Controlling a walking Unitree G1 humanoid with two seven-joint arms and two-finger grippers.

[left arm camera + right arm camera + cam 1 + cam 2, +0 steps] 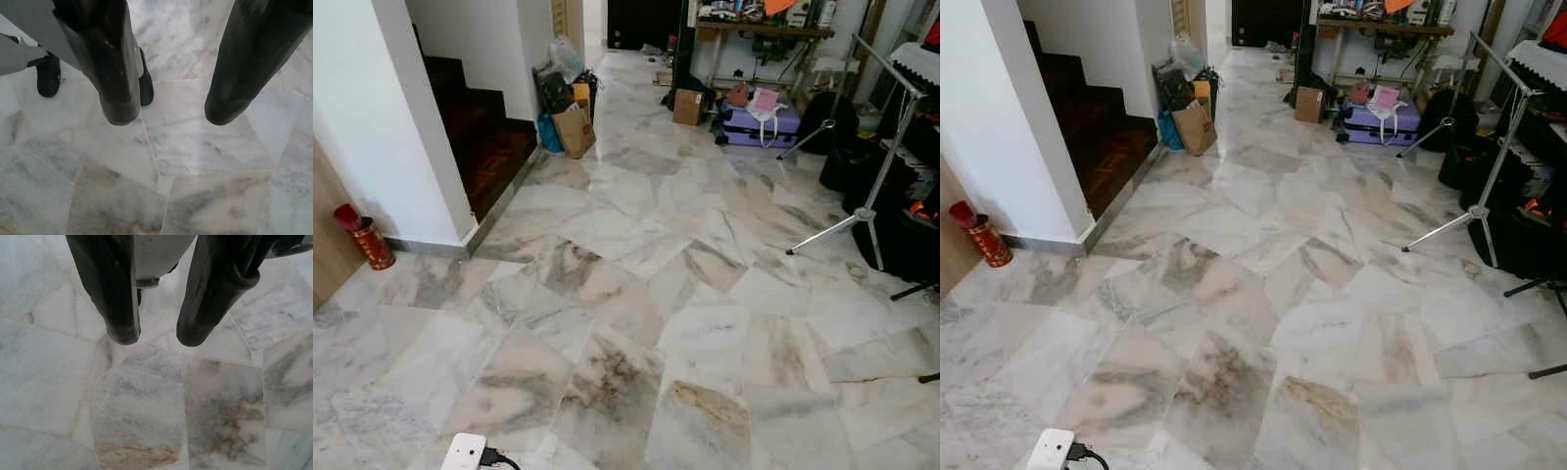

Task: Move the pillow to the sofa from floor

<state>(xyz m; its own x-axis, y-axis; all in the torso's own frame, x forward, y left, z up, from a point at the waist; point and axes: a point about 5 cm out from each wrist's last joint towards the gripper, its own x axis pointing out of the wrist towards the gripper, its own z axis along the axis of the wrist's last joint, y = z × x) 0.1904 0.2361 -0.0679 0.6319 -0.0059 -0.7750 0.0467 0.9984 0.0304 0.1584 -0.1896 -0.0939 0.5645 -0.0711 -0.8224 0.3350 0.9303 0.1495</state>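
My left gripper (171, 108) hangs above the marble floor (636, 294), pointing down. Its two black fingers (120, 98) stand wide apart with nothing between them. My right gripper (157, 337) also hangs over bare marble tiles, open with a narrower gap and holding nothing. In the head views a wide stretch of grey and pink marble floor runs ahead towards a cluttered far end of the room.
A white wall (372, 127) and dark wooden stairs (480, 137) stand on the left, with a red tin (370, 240) at the wall's foot. Paper bags (573, 127), a cardboard box (687, 106) and a purple suitcase (759, 122) lie far ahead. A tripod stand (867, 211) and black bags (911, 235) stand at right. A white part of my left arm shows at the bottom of the head views.
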